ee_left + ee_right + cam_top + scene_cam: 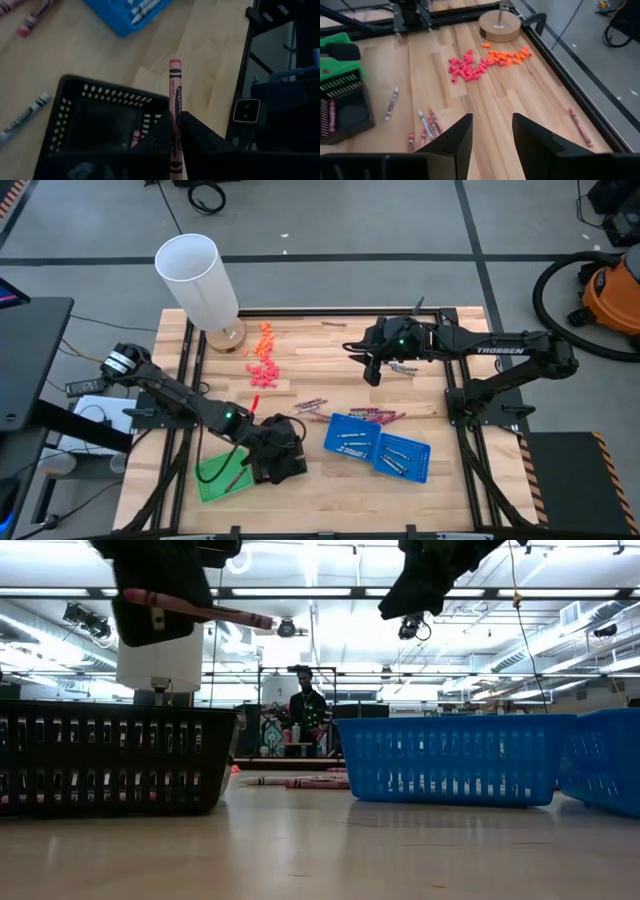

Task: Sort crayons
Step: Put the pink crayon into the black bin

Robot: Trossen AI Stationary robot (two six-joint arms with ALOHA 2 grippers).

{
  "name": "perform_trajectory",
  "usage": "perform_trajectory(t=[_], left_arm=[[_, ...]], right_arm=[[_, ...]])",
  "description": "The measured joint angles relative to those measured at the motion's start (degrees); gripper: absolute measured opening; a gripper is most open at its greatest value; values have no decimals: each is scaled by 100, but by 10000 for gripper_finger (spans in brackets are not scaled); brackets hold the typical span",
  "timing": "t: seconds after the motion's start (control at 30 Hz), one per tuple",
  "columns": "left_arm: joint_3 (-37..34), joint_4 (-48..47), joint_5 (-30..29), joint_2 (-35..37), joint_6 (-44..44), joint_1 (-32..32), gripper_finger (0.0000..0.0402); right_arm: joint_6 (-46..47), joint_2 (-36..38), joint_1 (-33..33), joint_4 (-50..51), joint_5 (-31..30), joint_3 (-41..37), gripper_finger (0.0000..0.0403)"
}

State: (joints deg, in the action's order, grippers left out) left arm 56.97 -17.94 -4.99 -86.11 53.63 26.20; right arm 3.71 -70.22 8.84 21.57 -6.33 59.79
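A magenta-red crayon (175, 85) is held by my shut left gripper (175, 121) above the rim of the black basket (100, 115), near the table's front left. One red crayon (135, 138) lies inside that basket. In the low view the held crayon (215, 610) juts out nearly level, high above the basket (110, 760). My right gripper (492, 132) hangs open in the air over the far right of the table (375, 368), touching nothing. Loose crayons (378, 416) lie on the wood by the blue baskets (352, 438). My left gripper pinches the crayon's paper-wrapped shaft (174, 107) between its two fingers, around its middle. The fingers slant down from the table's left. The crayon's free end (174, 62) sticks out past the fingertips. The crayon is lifted clear, close to level.
A green basket (220, 477) stands left of the black one. A second blue basket (405, 457) holds grey crayons. A white cylinder on a wooden base (200, 280) stands at the far left, with orange and pink stubby pieces (485, 62) beside it. More crayons (427, 125) lie mid-table.
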Motion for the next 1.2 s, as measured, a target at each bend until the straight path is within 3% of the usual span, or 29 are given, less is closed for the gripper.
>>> perform_trajectory(t=[0.5, 0.7, 0.87, 1.0, 1.2], left_arm=[[0, -478, -51, -2, 207, 151, 25], [0, -875, -368, -11, 225, 410, 25], [-186, -888, -982, -20, 234, 608, 25], [-455, -714, -1300, -20, 232, 601, 25], [-1052, 325, -1386, -20, -41, 500, 25]], right_arm=[[-84, 0, -292, -29, 2, 0, 146], [-44, 0, -398, -27, 2, 0, 146], [-114, 0, -393, -57, -4, 0, 146], [-121, 0, -339, -90, -4, 0, 146], [-86, 0, -337, -101, -15, 0, 146]])
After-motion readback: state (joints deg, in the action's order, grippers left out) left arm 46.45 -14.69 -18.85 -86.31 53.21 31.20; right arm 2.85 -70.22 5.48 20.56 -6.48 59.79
